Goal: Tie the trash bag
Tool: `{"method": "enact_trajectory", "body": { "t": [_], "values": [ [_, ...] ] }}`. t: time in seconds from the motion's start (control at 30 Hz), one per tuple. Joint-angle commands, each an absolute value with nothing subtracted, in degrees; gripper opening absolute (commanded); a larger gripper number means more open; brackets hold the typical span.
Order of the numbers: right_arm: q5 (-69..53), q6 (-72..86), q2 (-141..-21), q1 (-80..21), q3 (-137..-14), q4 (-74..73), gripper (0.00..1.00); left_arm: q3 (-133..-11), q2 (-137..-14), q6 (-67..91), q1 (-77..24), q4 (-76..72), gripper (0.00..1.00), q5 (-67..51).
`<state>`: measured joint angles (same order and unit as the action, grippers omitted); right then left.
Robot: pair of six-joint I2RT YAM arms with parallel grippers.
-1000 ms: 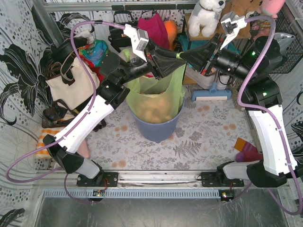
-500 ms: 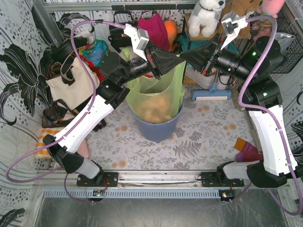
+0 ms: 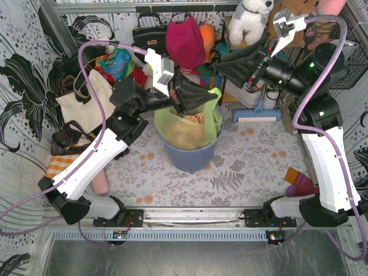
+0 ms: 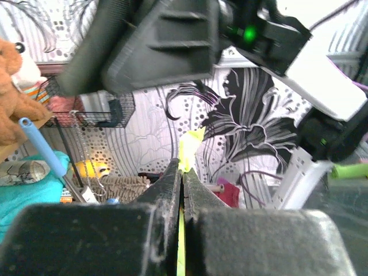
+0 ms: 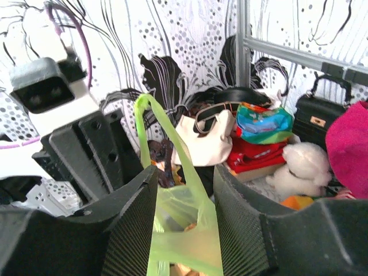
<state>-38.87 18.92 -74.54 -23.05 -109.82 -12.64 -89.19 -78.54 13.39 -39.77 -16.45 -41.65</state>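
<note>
The left gripper (image 4: 183,172) pinches 1 handle of the trash bag (image 3: 190,123), which sits in the bin (image 3: 190,158) at mid-table. The right gripper (image 5: 184,172) is spread, with nothing between its fingers. It should move away from the held handle, then cross the 2 handles.

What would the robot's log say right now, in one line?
left jaws: shut on trash bag | right jaws: open, empty | bag: in bin | knot: none yet

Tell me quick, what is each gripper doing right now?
Left gripper: closed, pinching a strip of the trash bag.
Right gripper: open, clamping nothing; a loop of the bag shows beyond its fingers.
</note>
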Motion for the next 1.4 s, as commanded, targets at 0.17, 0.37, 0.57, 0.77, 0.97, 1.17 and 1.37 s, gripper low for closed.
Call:
{"method": "enact_trajectory", "body": {
  "t": [0.17,0.37,0.57,0.77,0.97,1.17,1.37],
  "values": [
    [-44.88,22.69,-83.88,-27.15,-119.63,-7.79,0.55,-81.6,-73.15,11.32,-39.95,-26.44,0.07,-53.04],
    [-45.69,18.91,-93.85,-33.39,-132.11,-14.05,0.62,-80.01,-71.95,12.63,-39.99,-28.14,0.07,-53.34],
    [-47.43,21.32,-104.44,-34.34,-144.55,-17.15,0.59,-80.13,-72.54,13.41,-39.99,-28.96,0.07,-52.98],
    [-47.74,25.46,-106.36,-35.36,-143.24,-14.14,0.59,-82.51,-74.2,12.79,-39.95,-27.15,0.07,-53.26],
    [-48.63,27.61,-107.05,-36.86,-143.36,-13.37,0.58,-83.52,-75.26,13.01,-39.97,-27.52,0.08,-52.82],
    [-49.1,28.36,-107.31,-38.37,-143.68,-13.44,0.46,-84.2,-75.54,12.92,-39.95,-27.07,0.08,-52.8],
    [-49.92,29.82,-107.71,-38.91,-144.34,-13.88,0.41,-83.87,-75.13,12.93,-39.99,-27.01,0.08,-52.91]
  ]
}}
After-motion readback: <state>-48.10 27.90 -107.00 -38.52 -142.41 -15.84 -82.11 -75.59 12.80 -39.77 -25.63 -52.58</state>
